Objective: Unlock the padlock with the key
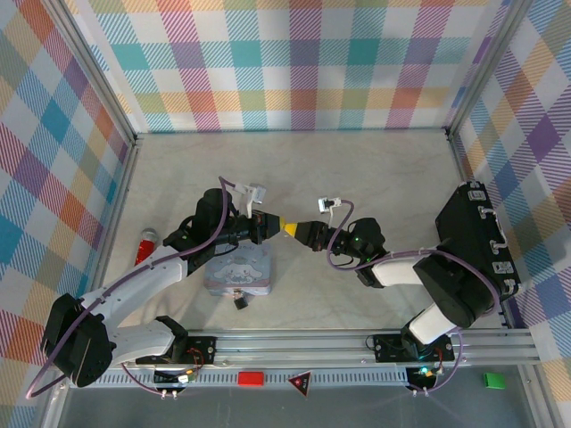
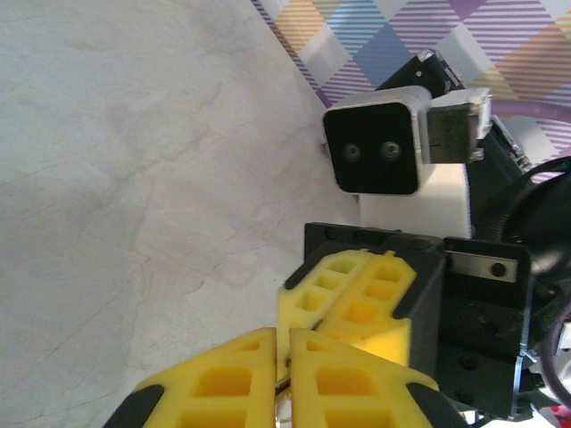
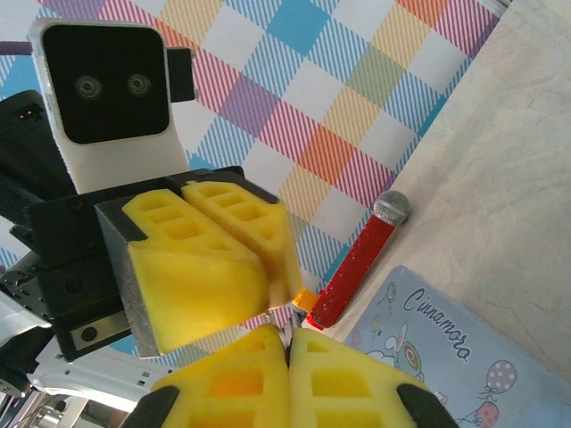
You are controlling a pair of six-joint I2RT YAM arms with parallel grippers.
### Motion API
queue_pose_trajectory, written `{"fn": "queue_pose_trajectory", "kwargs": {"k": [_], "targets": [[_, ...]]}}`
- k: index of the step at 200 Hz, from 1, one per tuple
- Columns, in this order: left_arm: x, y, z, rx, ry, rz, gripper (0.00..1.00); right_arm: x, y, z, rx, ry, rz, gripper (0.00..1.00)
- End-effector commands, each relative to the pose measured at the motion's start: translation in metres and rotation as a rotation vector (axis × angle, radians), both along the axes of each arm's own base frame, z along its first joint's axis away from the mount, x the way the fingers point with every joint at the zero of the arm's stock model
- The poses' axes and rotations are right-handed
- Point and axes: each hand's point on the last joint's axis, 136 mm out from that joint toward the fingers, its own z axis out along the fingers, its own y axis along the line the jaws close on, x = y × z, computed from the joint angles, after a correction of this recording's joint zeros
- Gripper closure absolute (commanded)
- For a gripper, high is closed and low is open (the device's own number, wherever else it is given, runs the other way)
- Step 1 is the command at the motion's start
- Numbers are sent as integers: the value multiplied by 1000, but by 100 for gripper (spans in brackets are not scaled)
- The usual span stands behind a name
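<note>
Red and glittery, a toy microphone (image 1: 145, 246) lies at the left side of the worktop (image 1: 375, 169). Next comes the left hand (image 1: 273, 224), its yellow foam pads (image 2: 223, 379) clenched together, meeting the right hand (image 1: 295, 229) tip to tip above the worktop. A thin sliver (image 2: 282, 385) sits in the seam between the left pads, too small to tell what it is. Below the left wrist lies a pastel cartoon tin (image 1: 239, 270). The padlock (image 1: 241, 302), tiny and dark, rests on the worktop just off the tin's near edge, apart from both hands. The right hand is likewise clenched. A black case (image 1: 477, 234) stands far right.
</note>
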Motion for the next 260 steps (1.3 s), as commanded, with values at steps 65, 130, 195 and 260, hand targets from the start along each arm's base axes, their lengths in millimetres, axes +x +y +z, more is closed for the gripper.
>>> {"fn": "queue_pose_trajectory", "kwargs": {"k": [65, 130, 195, 260], "targets": [[29, 58, -11, 156, 23, 310, 29, 13, -17, -18, -278, 65, -157, 100], [-2, 143, -61, 500, 444, 549, 17, 8, -66, -28, -602, 77, -305, 100], [-82, 163, -99, 697, 587, 571, 16, 2, -88, -38, -672, 68, -366, 100], [-129, 160, -122, 859, 599, 521, 18, 6, -86, -40, -673, 42, -371, 100]]}}
